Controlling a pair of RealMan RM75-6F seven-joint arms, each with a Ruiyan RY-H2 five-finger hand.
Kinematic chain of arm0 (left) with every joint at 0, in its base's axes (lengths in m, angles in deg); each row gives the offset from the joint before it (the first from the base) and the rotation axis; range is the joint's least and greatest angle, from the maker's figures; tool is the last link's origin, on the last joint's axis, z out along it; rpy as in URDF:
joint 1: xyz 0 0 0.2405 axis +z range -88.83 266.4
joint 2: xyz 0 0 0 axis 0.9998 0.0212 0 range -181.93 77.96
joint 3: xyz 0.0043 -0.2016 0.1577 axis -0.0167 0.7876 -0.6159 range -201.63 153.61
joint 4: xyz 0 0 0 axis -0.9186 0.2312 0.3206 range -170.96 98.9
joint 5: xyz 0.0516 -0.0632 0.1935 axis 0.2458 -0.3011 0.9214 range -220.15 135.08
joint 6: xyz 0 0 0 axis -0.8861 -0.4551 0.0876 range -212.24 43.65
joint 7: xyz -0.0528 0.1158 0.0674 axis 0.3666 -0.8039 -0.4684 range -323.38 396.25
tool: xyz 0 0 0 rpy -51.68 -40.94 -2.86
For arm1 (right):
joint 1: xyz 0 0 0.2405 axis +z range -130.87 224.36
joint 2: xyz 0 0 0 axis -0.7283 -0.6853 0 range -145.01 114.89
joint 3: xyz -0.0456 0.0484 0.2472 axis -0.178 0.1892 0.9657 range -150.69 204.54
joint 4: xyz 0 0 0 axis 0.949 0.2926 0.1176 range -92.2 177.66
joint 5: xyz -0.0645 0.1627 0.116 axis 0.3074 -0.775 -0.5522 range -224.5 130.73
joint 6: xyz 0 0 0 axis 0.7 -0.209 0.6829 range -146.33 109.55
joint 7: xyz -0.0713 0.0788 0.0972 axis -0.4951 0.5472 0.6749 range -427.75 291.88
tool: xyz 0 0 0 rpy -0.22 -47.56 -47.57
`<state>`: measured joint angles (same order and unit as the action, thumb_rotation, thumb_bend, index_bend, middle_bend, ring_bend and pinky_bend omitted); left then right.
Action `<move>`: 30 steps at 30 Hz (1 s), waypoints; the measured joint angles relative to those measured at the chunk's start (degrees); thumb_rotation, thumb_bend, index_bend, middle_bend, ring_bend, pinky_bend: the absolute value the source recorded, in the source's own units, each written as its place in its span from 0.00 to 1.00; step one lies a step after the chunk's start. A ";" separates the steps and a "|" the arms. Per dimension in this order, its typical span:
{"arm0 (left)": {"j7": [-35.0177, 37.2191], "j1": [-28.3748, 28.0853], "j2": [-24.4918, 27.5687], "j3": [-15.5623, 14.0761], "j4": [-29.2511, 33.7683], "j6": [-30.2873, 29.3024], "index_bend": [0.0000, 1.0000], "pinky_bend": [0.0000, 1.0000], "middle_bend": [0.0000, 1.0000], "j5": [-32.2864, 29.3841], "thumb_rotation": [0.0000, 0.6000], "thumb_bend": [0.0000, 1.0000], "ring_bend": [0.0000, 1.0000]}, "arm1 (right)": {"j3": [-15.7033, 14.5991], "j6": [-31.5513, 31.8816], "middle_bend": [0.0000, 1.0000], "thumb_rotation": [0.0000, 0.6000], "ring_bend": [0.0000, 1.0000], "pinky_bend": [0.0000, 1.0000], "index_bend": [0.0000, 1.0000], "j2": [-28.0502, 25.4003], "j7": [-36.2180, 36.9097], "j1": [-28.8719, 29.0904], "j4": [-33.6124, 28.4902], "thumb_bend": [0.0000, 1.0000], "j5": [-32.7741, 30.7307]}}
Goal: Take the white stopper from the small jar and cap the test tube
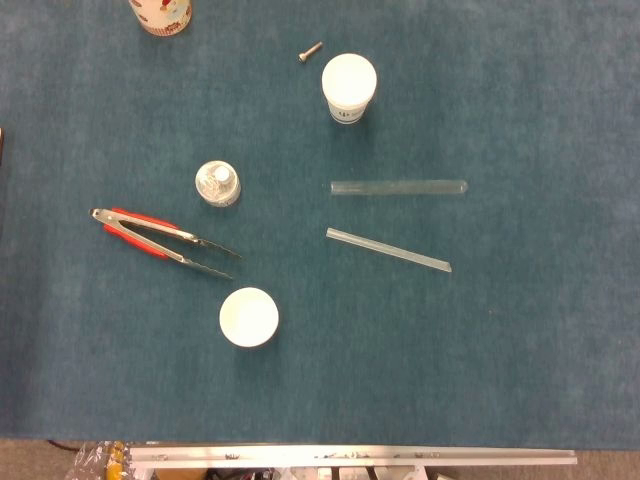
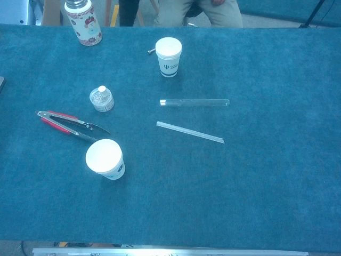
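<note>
A small clear jar (image 1: pixel 218 184) (image 2: pixel 101 99) stands left of centre on the blue cloth, with a white stopper (image 2: pixel 102 89) showing at its mouth. A clear test tube (image 1: pixel 398 187) (image 2: pixel 194 102) lies on its side to the right of the jar, its open end pointing left. Just below it a second clear rod or tube (image 1: pixel 388 250) (image 2: pixel 189 132) lies slanted. Neither hand shows in either view.
Red-handled metal tongs (image 1: pixel 160 240) (image 2: pixel 69 125) lie left of the jar. One white paper cup (image 1: pixel 349 87) (image 2: pixel 168 56) stands at the back centre, another (image 1: pixel 249 317) (image 2: pixel 105 159) near the front. A small bolt (image 1: pixel 309 51) and a patterned bottle (image 2: pixel 83 21) sit at the back.
</note>
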<state>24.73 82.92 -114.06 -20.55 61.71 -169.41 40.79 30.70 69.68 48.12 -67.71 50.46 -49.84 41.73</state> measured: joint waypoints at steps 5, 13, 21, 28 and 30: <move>-0.05 -0.08 0.06 -0.06 0.18 0.12 0.36 0.30 0.35 0.12 1.00 0.37 0.25 | -0.04 -0.17 0.32 1.00 0.29 0.34 0.43 -0.08 0.26 -0.03 0.09 0.25 -0.12; -0.20 -0.30 0.46 -0.06 0.60 0.37 0.36 0.30 0.35 0.33 1.00 0.37 0.25 | 0.36 -0.24 0.32 1.00 0.29 0.34 0.43 -0.50 0.76 0.30 0.28 0.25 0.03; -0.07 -1.32 1.91 -0.18 1.11 1.84 0.36 0.30 0.35 1.14 1.00 0.37 0.25 | 0.90 -1.38 0.32 1.00 0.29 0.34 0.43 -1.61 1.74 1.64 -0.77 0.25 0.60; 2.16 -3.15 2.49 -0.05 1.25 4.73 0.36 0.30 0.35 1.48 1.00 0.37 0.25 | 1.49 -3.34 0.32 1.00 0.29 0.34 0.43 -2.74 2.83 3.62 -2.67 0.25 1.24; 2.81 -3.89 2.69 0.00 1.22 5.83 0.36 0.30 0.35 1.64 1.00 0.37 0.25 | 1.80 -4.16 0.32 1.00 0.29 0.34 0.43 -3.22 3.10 4.48 -3.51 0.25 1.44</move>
<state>27.55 79.03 -111.37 -20.55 62.93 -163.58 42.43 32.50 65.52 44.90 -64.61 54.94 -53.35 43.17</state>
